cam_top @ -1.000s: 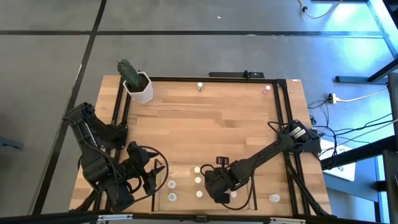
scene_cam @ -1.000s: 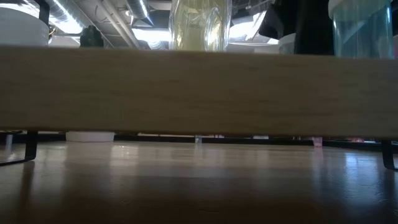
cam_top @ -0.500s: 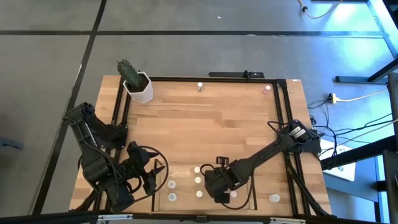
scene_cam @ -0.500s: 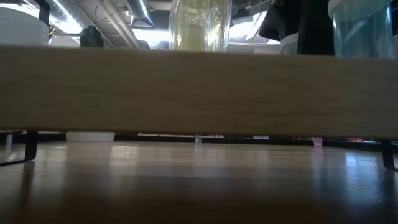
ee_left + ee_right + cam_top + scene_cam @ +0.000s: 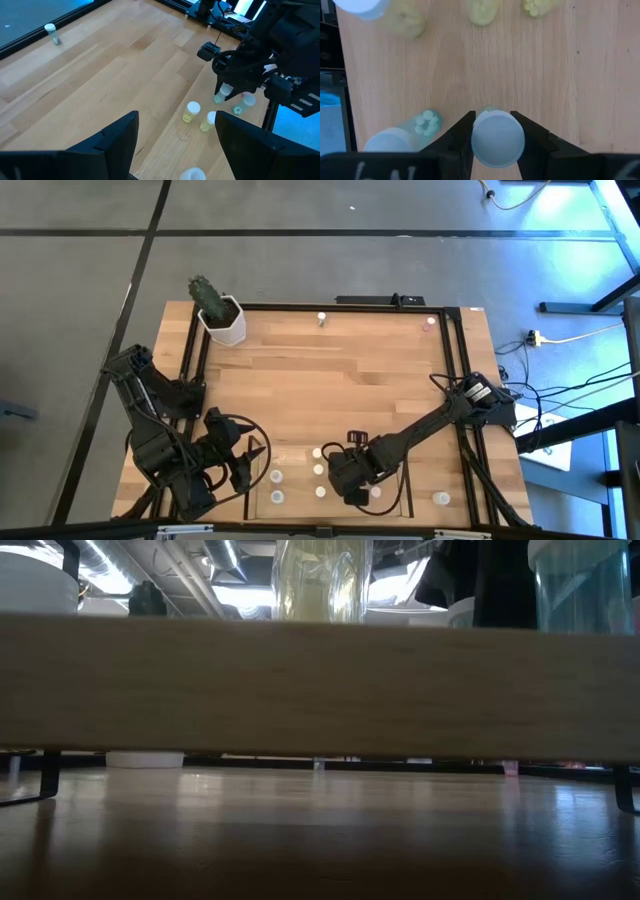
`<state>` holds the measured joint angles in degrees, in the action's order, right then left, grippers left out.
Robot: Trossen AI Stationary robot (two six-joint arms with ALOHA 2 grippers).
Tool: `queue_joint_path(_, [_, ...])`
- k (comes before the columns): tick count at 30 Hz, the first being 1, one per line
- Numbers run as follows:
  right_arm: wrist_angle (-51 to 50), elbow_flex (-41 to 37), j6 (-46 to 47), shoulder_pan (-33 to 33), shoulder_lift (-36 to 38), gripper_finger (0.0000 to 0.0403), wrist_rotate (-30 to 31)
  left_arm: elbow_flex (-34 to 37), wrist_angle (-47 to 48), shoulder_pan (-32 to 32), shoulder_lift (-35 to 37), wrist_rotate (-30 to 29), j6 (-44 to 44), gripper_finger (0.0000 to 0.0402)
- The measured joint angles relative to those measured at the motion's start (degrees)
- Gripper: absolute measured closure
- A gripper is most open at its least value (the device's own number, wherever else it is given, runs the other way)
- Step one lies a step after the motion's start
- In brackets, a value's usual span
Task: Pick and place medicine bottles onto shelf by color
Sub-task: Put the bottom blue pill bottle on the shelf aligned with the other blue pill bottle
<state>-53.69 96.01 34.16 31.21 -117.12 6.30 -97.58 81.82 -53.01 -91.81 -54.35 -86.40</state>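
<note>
Between right hand (image 5: 497,131) fingers (clamped): bottle (image 5: 497,139)

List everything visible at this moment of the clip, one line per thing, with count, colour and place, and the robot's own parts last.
Small round white-capped medicine bottles on the shelf: about six visible, pale caps, near edge of table.
Raised wooden board shelf: one, light-wood floor, near edge.
Stray bottles at the far edge: two, one white-capped, one pinkish, apart.
Bottle right of the shelf: one, pale cap.
White hexagonal pot with green cactus: one, far left corner.
Wooden tabletop: one, light wood, black frame around it.
Left gripper: open, beside the shelf's left end.
Right gripper: fingers closed on a white-capped bottle, over the shelf.
</note>
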Motion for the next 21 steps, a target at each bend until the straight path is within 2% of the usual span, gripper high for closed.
queue_joint_path(7, [0.0, 0.0, 0.3, -0.2, 0.0, 0.0287, 0.1, 0.0, 0.0, 0.0, 0.0, 0.0, 0.1, 0.0146])
queue_joint_path(14, [0.0, 0.0, 0.3, -0.2, 0.0, 0.0287, 0.1, 0.0, -1.7, -1.2, 0.0, 4.8, 11.1, 0.0146])
queue_joint_path(21, [0.0, 0.0, 0.3, -0.4, 0.0, 0.0287, 0.1, 0.0, -2.2, -1.5, 0.0, 5.8, 11.9, 0.0146])
